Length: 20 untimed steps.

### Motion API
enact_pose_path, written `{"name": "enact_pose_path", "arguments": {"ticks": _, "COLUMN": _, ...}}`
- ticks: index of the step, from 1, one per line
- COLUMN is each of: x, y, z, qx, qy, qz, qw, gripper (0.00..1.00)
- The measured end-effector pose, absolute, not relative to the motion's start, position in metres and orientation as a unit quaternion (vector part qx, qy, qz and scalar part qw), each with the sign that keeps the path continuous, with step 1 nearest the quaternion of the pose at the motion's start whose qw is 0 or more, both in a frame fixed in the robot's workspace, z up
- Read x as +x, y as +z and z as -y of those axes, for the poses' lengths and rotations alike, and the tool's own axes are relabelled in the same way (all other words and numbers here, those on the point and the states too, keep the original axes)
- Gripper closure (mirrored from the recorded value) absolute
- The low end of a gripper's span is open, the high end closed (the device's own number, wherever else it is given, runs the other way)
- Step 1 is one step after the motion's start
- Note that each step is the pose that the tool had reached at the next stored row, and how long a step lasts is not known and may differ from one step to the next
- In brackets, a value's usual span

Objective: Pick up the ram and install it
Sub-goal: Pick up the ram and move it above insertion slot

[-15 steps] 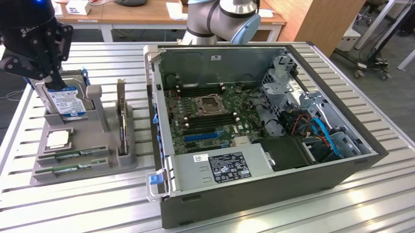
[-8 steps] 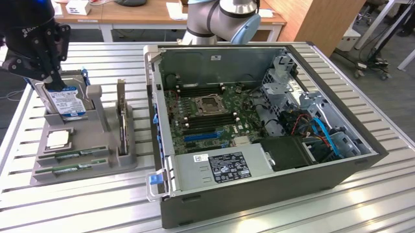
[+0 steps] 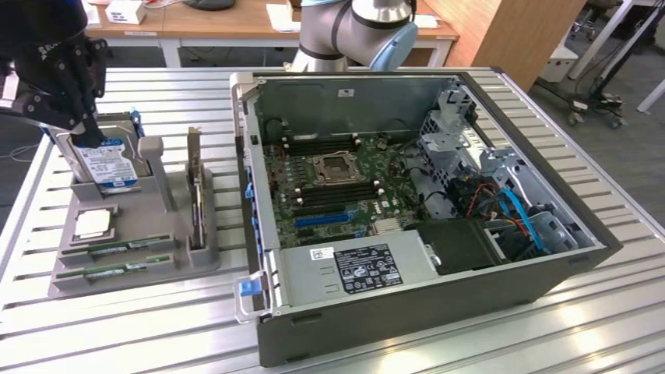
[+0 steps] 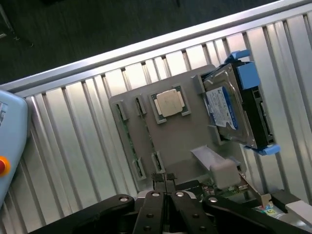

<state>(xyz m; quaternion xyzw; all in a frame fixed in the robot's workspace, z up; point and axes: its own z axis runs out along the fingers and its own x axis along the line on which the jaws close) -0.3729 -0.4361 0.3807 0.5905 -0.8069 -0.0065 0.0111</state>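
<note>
Two green ram sticks (image 3: 117, 249) lie side by side in slots at the near end of a grey holder tray (image 3: 156, 261), at the exterior view's left of the open computer case (image 3: 416, 195). In the wrist view the same ram sticks (image 4: 129, 140) show edge-on in the grey holder tray (image 4: 185, 141). My gripper (image 3: 92, 132) hangs high above the tray's near end, about over the ram. Its fingertips meet in the wrist view, so the gripper (image 4: 165, 181) is shut and holds nothing.
The tray also carries a CPU (image 4: 169, 103), a blue-framed hard drive (image 4: 234, 109) and an upright dark expansion card (image 3: 195, 187). The motherboard (image 3: 332, 179) with its long black slots lies inside the case. A pale blue device with an orange button (image 4: 9, 141) rests on the slatted table.
</note>
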Motion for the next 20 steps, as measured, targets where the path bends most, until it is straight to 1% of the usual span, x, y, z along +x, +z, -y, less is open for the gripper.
{"name": "enact_pose_path", "arguments": {"ticks": 20, "x": -0.3729, "y": 0.3803, "z": 0.4358, "qx": 0.69, "qy": 0.001, "qz": 0.723, "qw": 0.017, "gripper": 0.9}}
